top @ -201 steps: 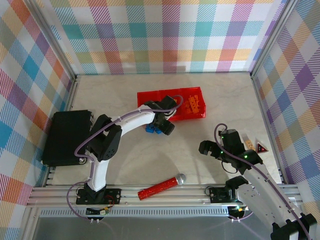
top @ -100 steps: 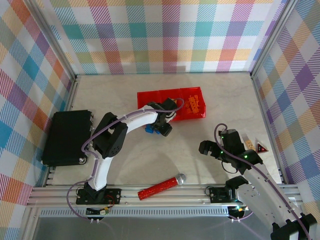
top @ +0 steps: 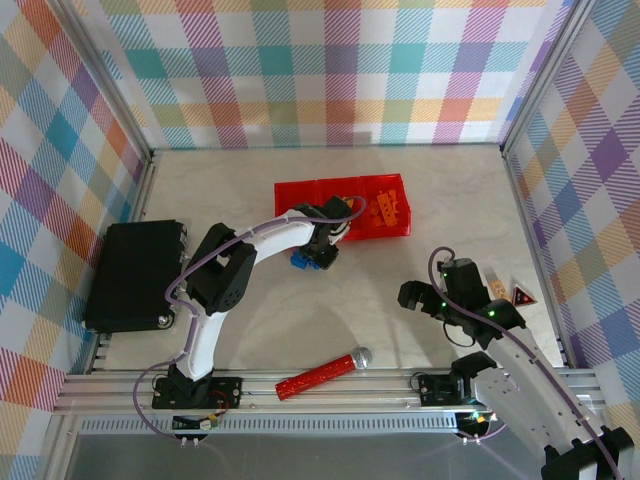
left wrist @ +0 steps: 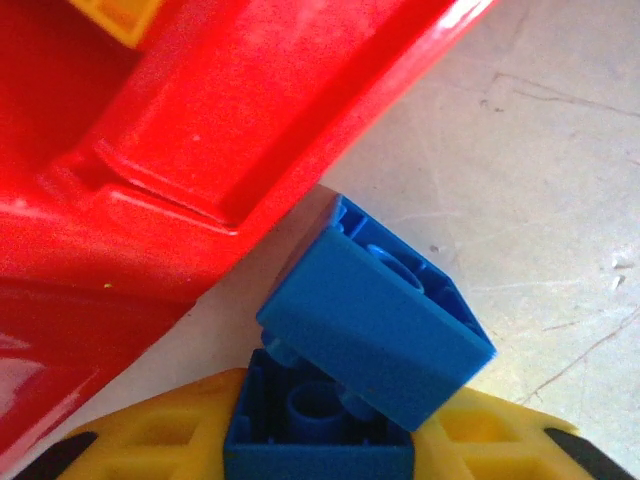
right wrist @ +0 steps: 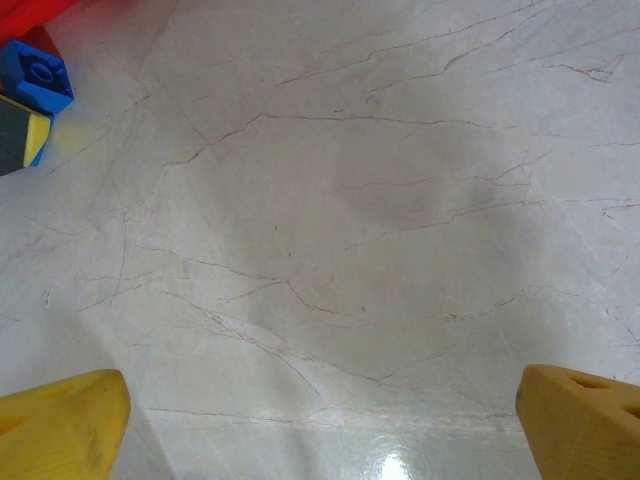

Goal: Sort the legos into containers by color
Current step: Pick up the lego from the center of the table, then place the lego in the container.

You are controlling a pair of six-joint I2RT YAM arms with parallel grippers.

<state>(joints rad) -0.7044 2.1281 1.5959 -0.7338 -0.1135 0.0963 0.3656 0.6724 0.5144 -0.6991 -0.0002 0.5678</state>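
Pinching in from both sides, the left gripper (left wrist: 325,452) has its yellow fingers (left wrist: 150,445) set against the flanks of the lower blue brick (left wrist: 315,415), which lies studs-down with its hollow underside facing the wrist camera; the jaws look clamped on it. An upper blue brick (left wrist: 375,335) lies tilted across it, touching it; whether the two are snapped together cannot be told. Both rest on the pale tabletop (left wrist: 540,150), just beside the outer wall of the red containers (left wrist: 200,150), where a yellow piece (left wrist: 105,15) shows inside.

Such bricks are likely light, rigid and smooth-sided, so a squeeze across two flat parallel walls should hold well, while a grip on a corner or on the studs would probably let one twist out. The loose upper brick may slide off when lifted.

Over at the table's right, the right gripper (right wrist: 320,415) hangs with its fingers wide apart above bare surface, holding nothing, well apart from the bins.
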